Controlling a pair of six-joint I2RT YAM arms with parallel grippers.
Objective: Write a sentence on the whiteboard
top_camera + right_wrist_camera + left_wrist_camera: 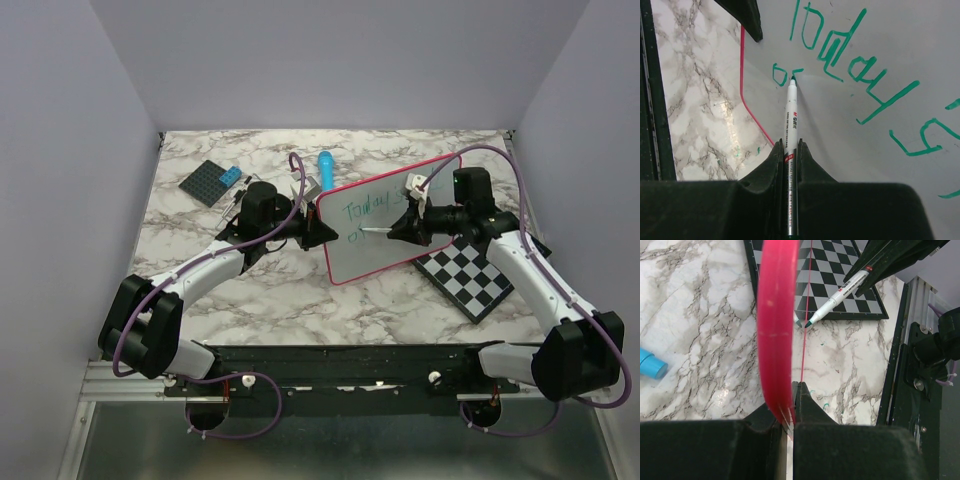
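At the upper left of the overhead view we see a dark studded plate (205,184) on the marble bench (260,300), and right of it a blue tube (325,163); neither shows any lettering we can read.

At the frame's centre the whiteboard (365,258) stands tilted up off the bench. The left fingers (805,407) are clenched on its pink rim, which the left wrist view shows edge-on, hiding the board's face.

The sentence (362,211) is green. From above we read "Today's" with "of" beneath it, and the rest is covered by the right arm. The right wrist view gives "Today's", cut off at the frame's right edge, and beneath it two letters that look like "of".

The marker (791,115) carries red print too small for us to read. Its tip meets the board at those two letters. The right fingers (807,162) are closed tight on its barrel.

At the lower right a chessboard (468,278) lies flat, partly under the right arm.
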